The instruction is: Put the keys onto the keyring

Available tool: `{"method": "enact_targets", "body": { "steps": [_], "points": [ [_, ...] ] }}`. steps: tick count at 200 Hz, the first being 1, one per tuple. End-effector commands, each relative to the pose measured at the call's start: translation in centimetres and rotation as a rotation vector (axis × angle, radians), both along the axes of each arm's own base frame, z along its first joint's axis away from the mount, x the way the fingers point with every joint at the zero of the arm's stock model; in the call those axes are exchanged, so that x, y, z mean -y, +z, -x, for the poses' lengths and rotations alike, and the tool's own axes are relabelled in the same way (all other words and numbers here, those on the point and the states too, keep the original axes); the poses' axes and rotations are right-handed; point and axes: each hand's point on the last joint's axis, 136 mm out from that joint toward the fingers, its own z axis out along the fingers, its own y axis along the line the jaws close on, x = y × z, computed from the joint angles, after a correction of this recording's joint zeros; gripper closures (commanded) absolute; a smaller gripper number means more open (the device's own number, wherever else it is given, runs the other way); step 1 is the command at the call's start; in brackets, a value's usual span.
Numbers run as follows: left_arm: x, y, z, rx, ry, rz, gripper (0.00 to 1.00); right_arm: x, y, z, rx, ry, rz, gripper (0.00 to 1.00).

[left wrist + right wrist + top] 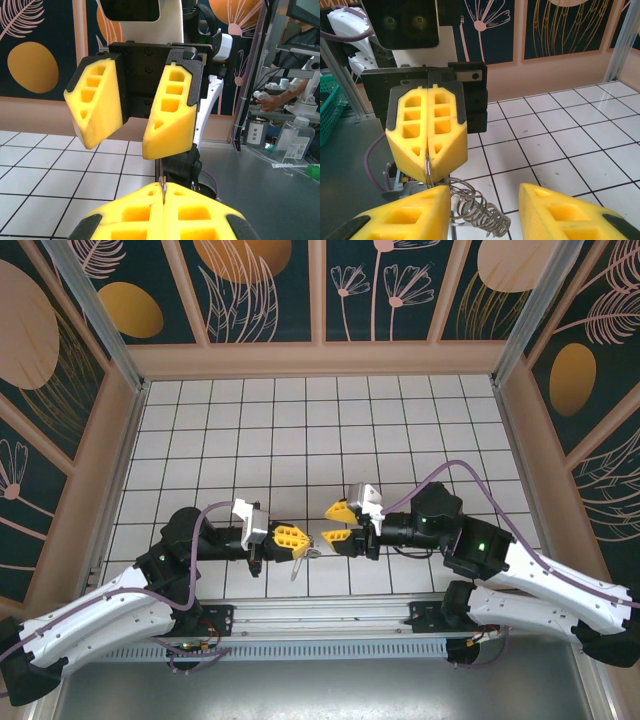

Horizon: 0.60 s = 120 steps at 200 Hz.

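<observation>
My left gripper [303, 537] is shut on the keyring [163, 186], a thin metal ring standing edge-on between its yellow pads. In the right wrist view the same ring [426, 169] pokes out below the left gripper [426, 152], and a coil of wire loops [482, 210] hangs from it over the tiles. My right gripper [326, 525] faces the left one tip to tip, open, its fingers [407, 215] either side of the coil and holding nothing. A thin grey sliver [298, 565] dangles under the left gripper. It is too small to tell whether it is one of the keys.
Both grippers hover high over the white tiled floor [300, 430] near its front edge, just ahead of the metal base rail [320, 615]. Patterned walls close the sides and back. A green basket [330, 107] and bench bottles [295, 137] lie outside the cell.
</observation>
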Motion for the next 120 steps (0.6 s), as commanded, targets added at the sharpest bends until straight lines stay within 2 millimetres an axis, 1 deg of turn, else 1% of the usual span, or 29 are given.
{"method": "enact_targets", "body": {
  "steps": [1,41,67,90,120],
  "points": [
    [-0.1,1.6,0.4,0.053,-0.015,0.047,1.0,-0.7,0.3,0.2,0.012,0.026,-0.028,0.6],
    [0.0,1.4,0.4,0.057,-0.015,0.044,1.0,-1.4,-0.5,0.8,-0.013,0.071,-0.008,0.61],
    [-0.1,1.5,0.4,0.056,-0.016,0.047,1.0,-1.8,-1.3,0.6,-0.028,0.072,0.02,0.61],
    [-0.2,1.6,0.4,0.056,-0.012,0.048,1.0,-1.9,-1.3,1.2,-0.035,0.103,0.016,0.61],
    [-0.1,1.4,0.3,0.054,-0.011,0.044,1.0,-2.0,-1.6,1.3,-0.034,0.108,0.022,0.61]
  ]
}}
